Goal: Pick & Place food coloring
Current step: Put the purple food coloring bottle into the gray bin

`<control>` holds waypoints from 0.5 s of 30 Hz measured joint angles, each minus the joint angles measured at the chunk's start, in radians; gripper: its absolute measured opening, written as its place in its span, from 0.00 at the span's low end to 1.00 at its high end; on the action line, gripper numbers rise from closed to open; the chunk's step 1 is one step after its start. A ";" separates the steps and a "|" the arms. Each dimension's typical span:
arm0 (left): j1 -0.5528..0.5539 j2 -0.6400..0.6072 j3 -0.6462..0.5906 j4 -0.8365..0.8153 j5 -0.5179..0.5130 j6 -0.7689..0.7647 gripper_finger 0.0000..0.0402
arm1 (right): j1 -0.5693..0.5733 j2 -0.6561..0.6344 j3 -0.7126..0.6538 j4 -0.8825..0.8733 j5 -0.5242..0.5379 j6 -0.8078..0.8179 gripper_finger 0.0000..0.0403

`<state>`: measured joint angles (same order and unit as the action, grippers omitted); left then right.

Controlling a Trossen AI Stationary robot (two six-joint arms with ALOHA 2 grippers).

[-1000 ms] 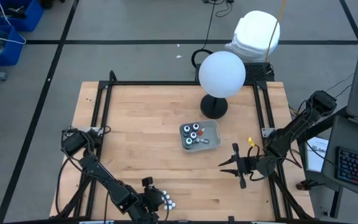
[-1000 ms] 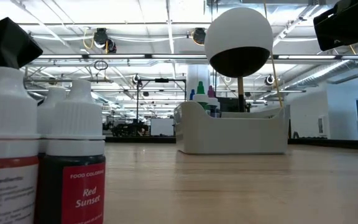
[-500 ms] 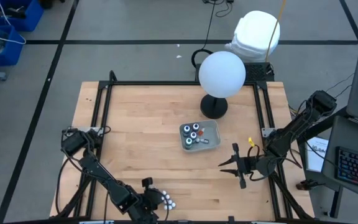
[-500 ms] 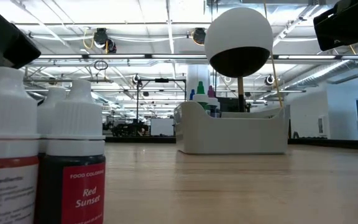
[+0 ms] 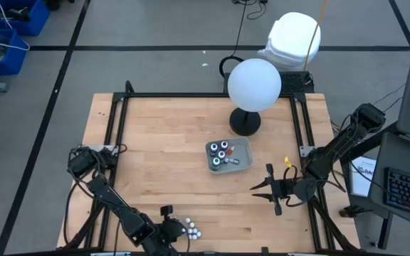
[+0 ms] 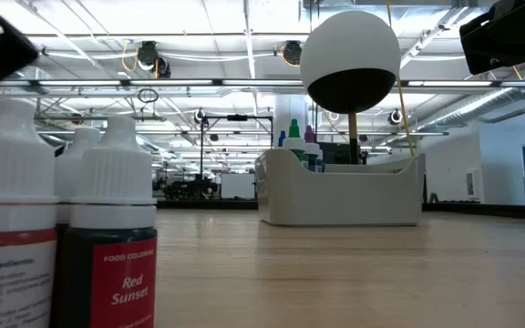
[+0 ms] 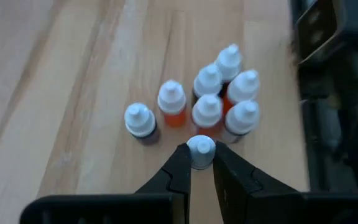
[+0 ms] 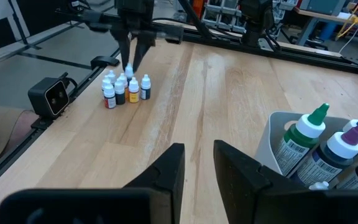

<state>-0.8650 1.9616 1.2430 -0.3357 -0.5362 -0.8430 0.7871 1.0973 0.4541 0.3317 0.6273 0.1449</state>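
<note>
Left gripper [image 7: 201, 163]: at the table's near edge, fingers closed on the white cap of one food coloring bottle [image 7: 201, 149], upright, just beside the cluster [image 7: 219, 93]. Tray [image 5: 244, 147]: far-right of it. Right gripper [image 5: 269, 190]: parted (idle), nearer the tray.

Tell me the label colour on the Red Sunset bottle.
Red, with white lettering, on the Red Sunset bottle; low view shows it best.

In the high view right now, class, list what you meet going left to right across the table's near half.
left gripper → loose food coloring bottles → tray of bottles → right gripper
</note>
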 joint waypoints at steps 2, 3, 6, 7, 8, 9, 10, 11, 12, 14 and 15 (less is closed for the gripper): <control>-0.008 -0.027 0.000 -0.019 -0.019 -0.001 0.12 | 0.000 0.000 0.000 0.000 0.000 0.000 0.19; -0.009 -0.041 0.000 -0.024 -0.026 0.000 0.12 | 0.000 0.000 0.000 0.000 0.000 0.000 0.19; -0.003 -0.096 0.000 -0.048 -0.040 0.019 0.12 | 0.000 0.000 0.000 0.000 0.000 0.000 0.19; 0.007 -0.118 0.002 -0.047 -0.046 0.029 0.12 | 0.000 0.000 0.000 0.000 0.000 0.000 0.19; 0.018 -0.140 0.011 -0.050 -0.050 0.041 0.12 | 0.000 0.000 0.000 0.000 0.000 0.000 0.19; 0.032 -0.160 0.024 -0.054 -0.055 0.060 0.12 | 0.000 0.000 0.000 0.001 0.000 -0.001 0.19; 0.050 -0.174 0.039 -0.060 -0.056 0.090 0.12 | 0.000 0.000 0.000 0.000 0.000 -0.004 0.19; 0.073 -0.182 0.063 -0.068 -0.053 0.127 0.12 | 0.000 0.000 0.000 0.000 0.000 -0.005 0.19; 0.098 -0.183 0.092 -0.071 -0.042 0.173 0.12 | 0.000 0.000 0.000 0.001 0.001 -0.007 0.19; 0.151 -0.180 0.159 -0.100 -0.014 0.279 0.12 | 0.000 0.000 0.000 0.004 0.004 -0.015 0.19; 0.180 -0.175 0.195 -0.108 0.004 0.340 0.12 | 0.000 0.000 0.000 0.008 0.004 -0.020 0.19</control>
<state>-0.6849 1.7866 1.4376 -0.4437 -0.5319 -0.5027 0.7869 1.0973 0.4541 0.3401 0.6312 0.1249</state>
